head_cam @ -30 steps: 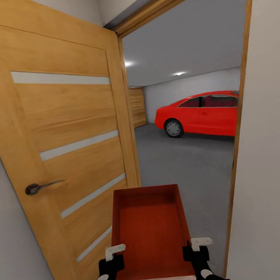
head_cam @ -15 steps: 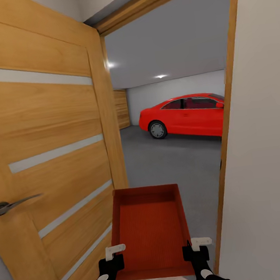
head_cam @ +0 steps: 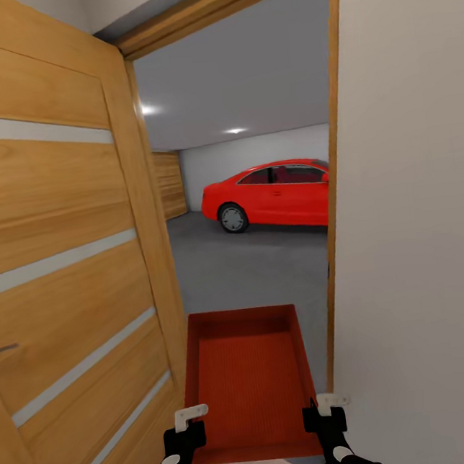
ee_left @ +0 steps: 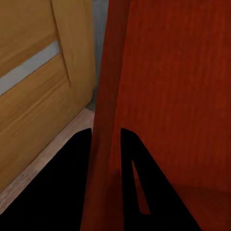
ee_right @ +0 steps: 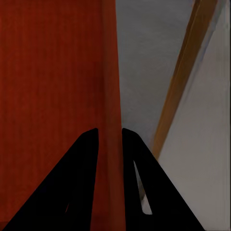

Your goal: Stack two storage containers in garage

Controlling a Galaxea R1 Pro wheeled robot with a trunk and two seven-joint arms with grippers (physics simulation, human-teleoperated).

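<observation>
Between my left tool (head_cam: 189, 427) and right tool (head_cam: 325, 413), each clamped on a side wall, I carry one storage container (head_cam: 247, 382) and must next squeeze between the door (head_cam: 71, 281) and frame (head_cam: 331, 212) ahead onto the garage floor (head_cam: 251, 266).

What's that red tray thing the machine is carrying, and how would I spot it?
Look at the open wooden door and the doorway into the garage. Just before it, low in the head view, sits the storage container, pinched by the left gripper and right gripper. Unlike the glossy red car beyond, it is a shallow, open, orange-red box.
</observation>
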